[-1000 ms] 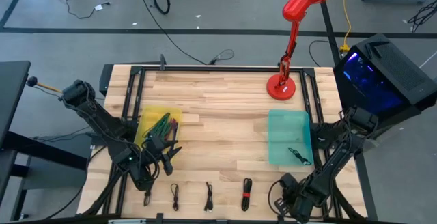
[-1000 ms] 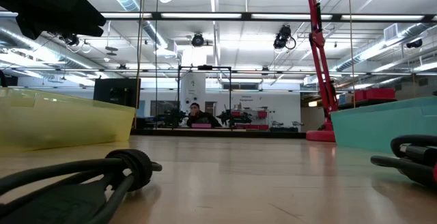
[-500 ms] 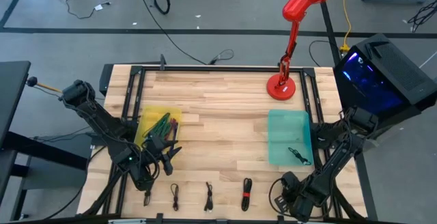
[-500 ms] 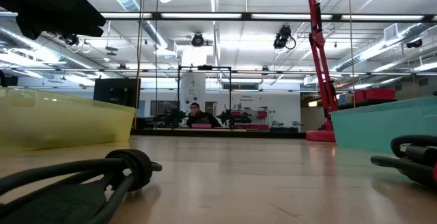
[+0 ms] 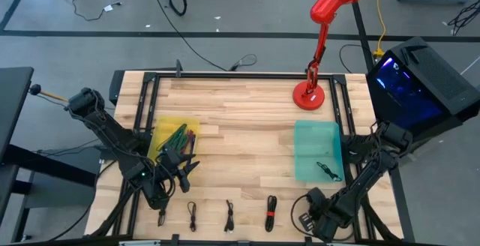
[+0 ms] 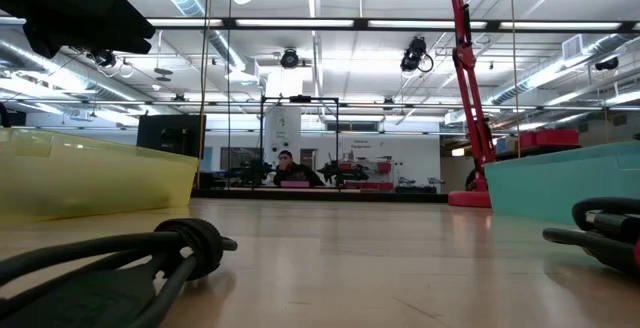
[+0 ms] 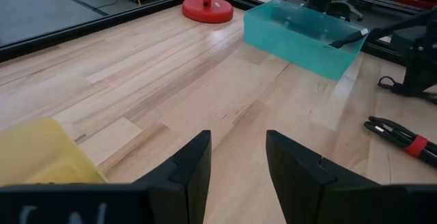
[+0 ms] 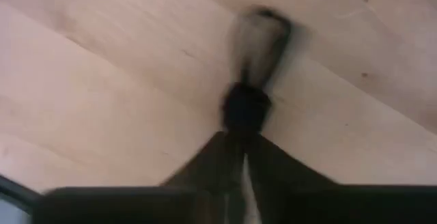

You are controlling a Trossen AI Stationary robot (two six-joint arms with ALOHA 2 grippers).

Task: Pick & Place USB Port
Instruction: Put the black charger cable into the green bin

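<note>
High view: the left gripper [image 5: 180, 172] hangs just beside the yellow bin [image 5: 174, 138], near the table's [image 5: 247, 111] front left. 4 small black cables lie in a row along the front edge; the rightmost cable [image 5: 270, 214] wears a red band. The right gripper [image 5: 309, 221] is down at the front right corner, its fingers hidden from above. A teal bin [image 5: 316, 150] holds 1 dark cable, and a red lamp [image 5: 324, 28] stands behind it.

Low view: a coiled black cable [image 6: 150, 253] fills the near left, with another at the right edge.

Left wrist view: the left fingers [image 7: 194, 169] stand spread apart over bare wood, gripping nothing.

Right wrist view: the right fingers [image 8: 270, 162] are pressed nearly together, pinching a small dark cable [image 8: 244, 106] whose blurred loop sticks out over the wood.
</note>
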